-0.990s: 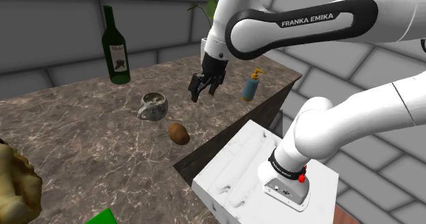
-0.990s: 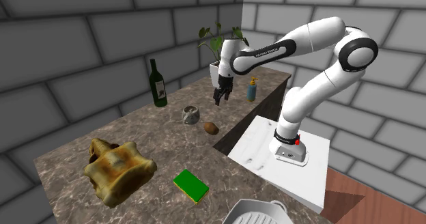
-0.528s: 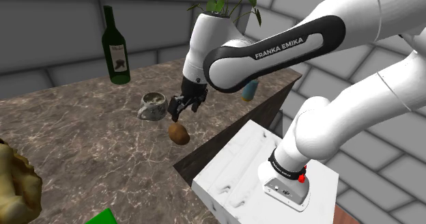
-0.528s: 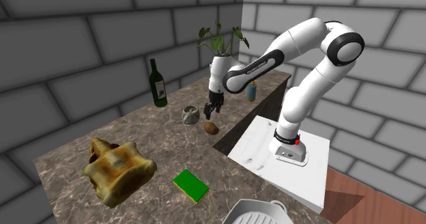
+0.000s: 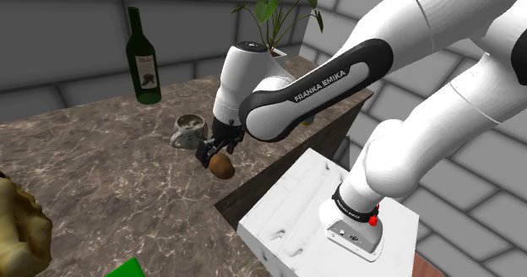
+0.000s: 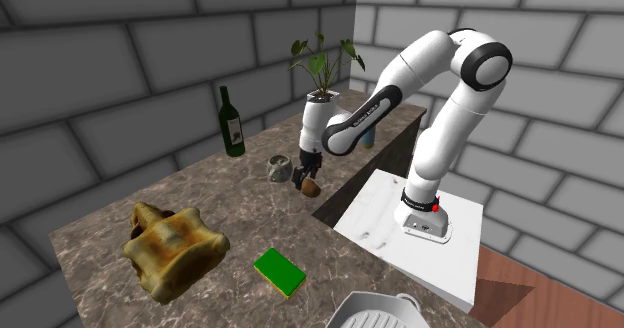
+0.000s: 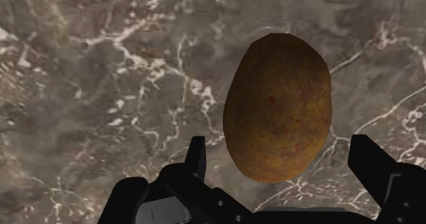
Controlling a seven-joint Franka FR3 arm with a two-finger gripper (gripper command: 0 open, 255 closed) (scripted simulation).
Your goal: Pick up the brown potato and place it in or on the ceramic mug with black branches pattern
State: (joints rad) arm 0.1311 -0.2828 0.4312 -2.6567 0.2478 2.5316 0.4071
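The brown potato (image 5: 223,166) lies on the marble counter (image 5: 101,174) near its front edge; it shows too in the second exterior view (image 6: 312,187). My gripper (image 5: 210,154) has come down right over it, open. In the wrist view the potato (image 7: 278,108) sits between the two black fingers (image 7: 196,158), which stand apart on either side without touching it; the gripper (image 7: 283,162) is low over the counter. The mug (image 5: 187,130) with a dark branch pattern stands upright just behind the potato, a short way from my gripper (image 6: 302,179), and is seen as well in the second exterior view (image 6: 279,167).
A green wine bottle (image 5: 143,57) stands at the back of the counter, a potted plant (image 6: 322,68) at the far corner. A browned loaf-like lump (image 6: 175,248) and a green sponge (image 6: 279,272) lie toward the other end. The white stand (image 5: 296,212) adjoins the counter edge.
The arm swung down and toward the shoulder view's left, from above the counter near the blue bottle to the potato. The open fingers now flank the potato.
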